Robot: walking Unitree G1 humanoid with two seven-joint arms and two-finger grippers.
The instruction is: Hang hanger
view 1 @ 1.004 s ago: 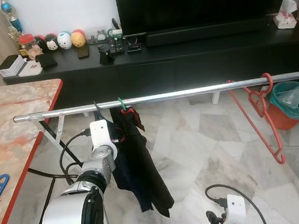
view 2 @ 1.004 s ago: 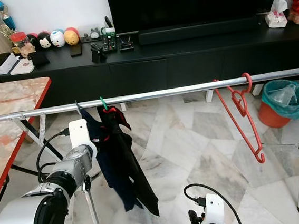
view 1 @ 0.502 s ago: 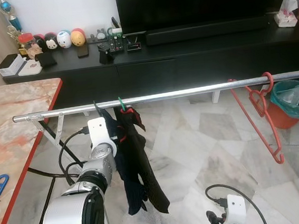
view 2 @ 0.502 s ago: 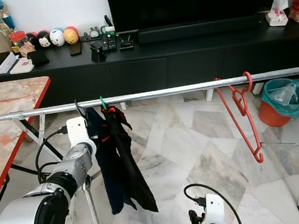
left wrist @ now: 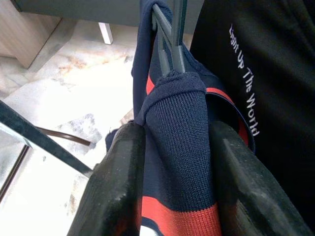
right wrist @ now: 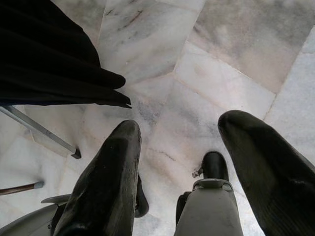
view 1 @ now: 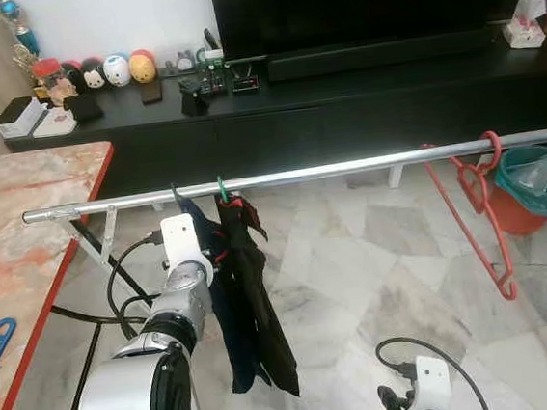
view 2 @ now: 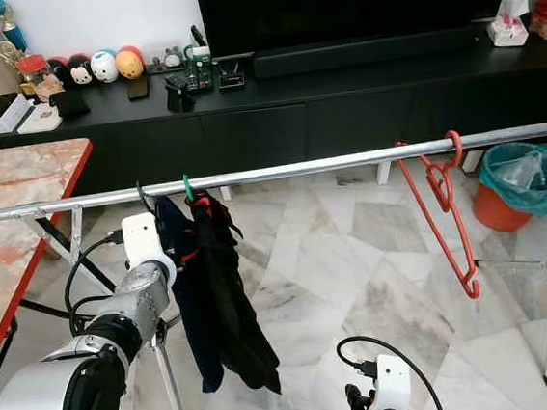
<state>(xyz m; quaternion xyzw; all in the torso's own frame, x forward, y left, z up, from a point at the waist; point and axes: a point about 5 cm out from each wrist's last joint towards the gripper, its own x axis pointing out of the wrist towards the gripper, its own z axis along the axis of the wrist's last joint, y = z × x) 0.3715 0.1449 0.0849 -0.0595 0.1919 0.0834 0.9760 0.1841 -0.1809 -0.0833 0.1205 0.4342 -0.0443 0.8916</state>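
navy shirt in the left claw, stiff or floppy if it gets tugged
Probably floppy: the navy shirt bunches in soft knit folds between the left claw fingers. It hangs limp from the rail, so a tug would likely swing it.

Silver arms, white wrist modules, black cables, black fingers (right wrist: pixel 106 187).

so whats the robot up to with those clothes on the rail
The left gripper is shut on the collar of a navy and red garment on a grey hanger, whose hook is over the metal rail. A black garment on a green hanger hangs beside it. Two red hangers hang further right. The right gripper hangs open over the floor.
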